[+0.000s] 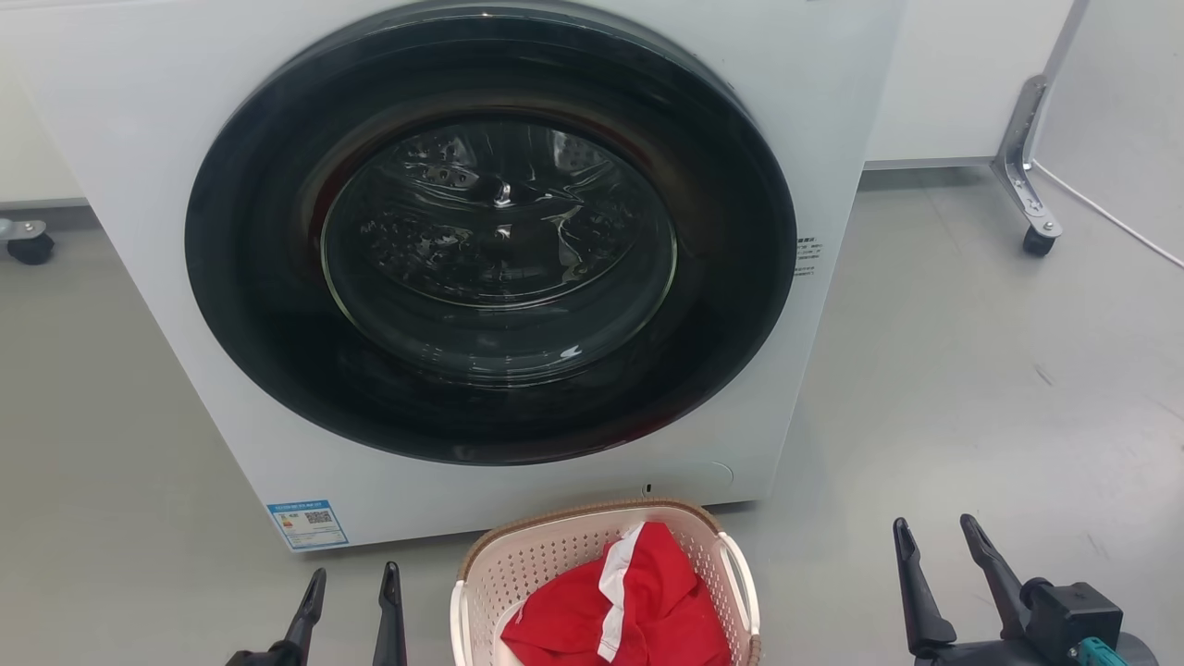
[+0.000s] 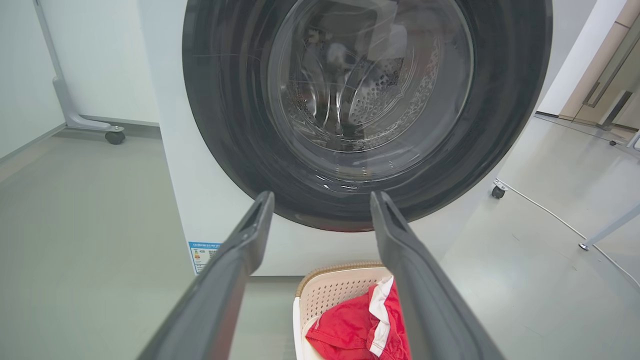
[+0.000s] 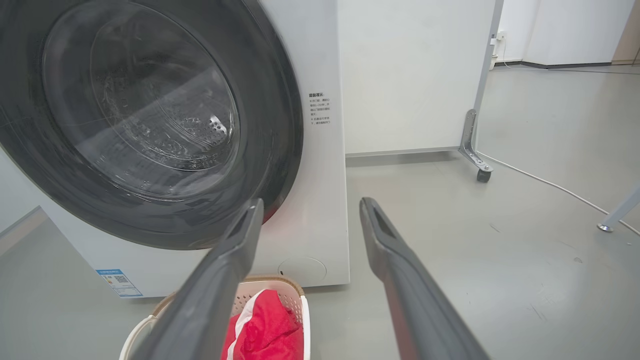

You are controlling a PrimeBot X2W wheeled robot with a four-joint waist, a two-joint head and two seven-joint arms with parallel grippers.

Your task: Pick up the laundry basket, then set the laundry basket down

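The laundry basket, cream-white with perforated sides and a brown woven-look rim, stands on the floor just in front of the washing machine, low in the head view. A red and white garment lies inside it. My left gripper is open to the basket's left, clear of it. Further off on the basket's right, my right gripper is open too. Past my open left gripper the basket sits low. Beside my open right gripper the basket lies at lower left.
The white washing machine with its shut dark round door rises right behind the basket. A partition's metal foot on a castor stands at the right, another castor at the left. A white cable runs over the grey floor.
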